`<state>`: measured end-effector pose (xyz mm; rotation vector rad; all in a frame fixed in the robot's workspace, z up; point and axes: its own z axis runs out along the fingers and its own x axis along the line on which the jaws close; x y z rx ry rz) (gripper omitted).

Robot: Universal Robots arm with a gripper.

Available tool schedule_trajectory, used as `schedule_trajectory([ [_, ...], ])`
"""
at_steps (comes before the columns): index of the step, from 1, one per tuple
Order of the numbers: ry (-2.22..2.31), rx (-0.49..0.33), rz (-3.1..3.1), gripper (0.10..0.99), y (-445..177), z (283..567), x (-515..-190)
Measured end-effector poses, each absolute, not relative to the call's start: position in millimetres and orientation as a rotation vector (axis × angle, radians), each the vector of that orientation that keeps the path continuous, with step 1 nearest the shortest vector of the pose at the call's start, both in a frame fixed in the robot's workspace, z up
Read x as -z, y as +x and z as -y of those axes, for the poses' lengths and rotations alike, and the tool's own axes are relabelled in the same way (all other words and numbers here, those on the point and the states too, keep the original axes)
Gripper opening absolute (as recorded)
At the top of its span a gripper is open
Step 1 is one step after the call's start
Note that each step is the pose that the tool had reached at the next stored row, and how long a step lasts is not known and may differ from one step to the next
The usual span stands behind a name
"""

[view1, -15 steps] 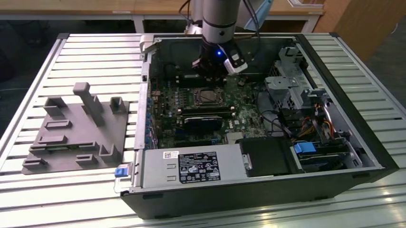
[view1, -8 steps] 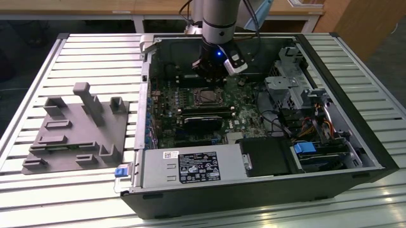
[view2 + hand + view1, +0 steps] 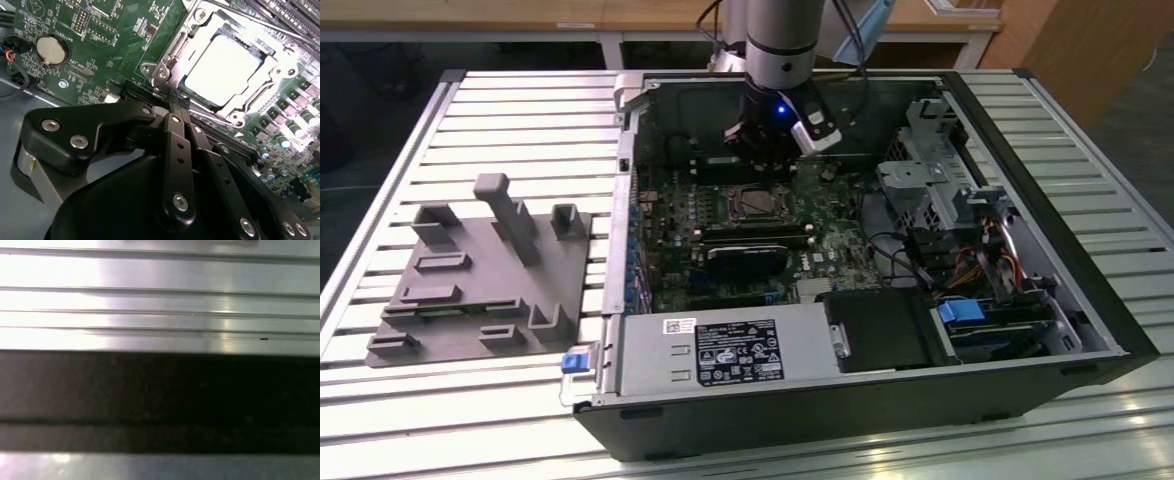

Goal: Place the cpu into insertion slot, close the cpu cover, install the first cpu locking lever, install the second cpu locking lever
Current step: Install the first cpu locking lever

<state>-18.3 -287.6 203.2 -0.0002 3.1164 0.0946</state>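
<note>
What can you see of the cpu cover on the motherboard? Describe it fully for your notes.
The cpu cover is a thin silver metal frame with a central window, lying closed and flat over the insertion slot on the green motherboard. The cpu's bright metal top shows through the window. Screws sit at its corners. In the exterior view it lies just below the gripper.

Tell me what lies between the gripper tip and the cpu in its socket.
In the second wrist view, the gripper sits beside the cpu; between them lie the cpu cover rim and a silver lever bar.
</note>
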Motion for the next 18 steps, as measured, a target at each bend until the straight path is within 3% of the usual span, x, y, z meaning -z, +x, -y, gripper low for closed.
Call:
schedule_trajectory([
  [18,0.0,-0.075,-3.117,0.106,-18.1,287.0,-196.2],
])
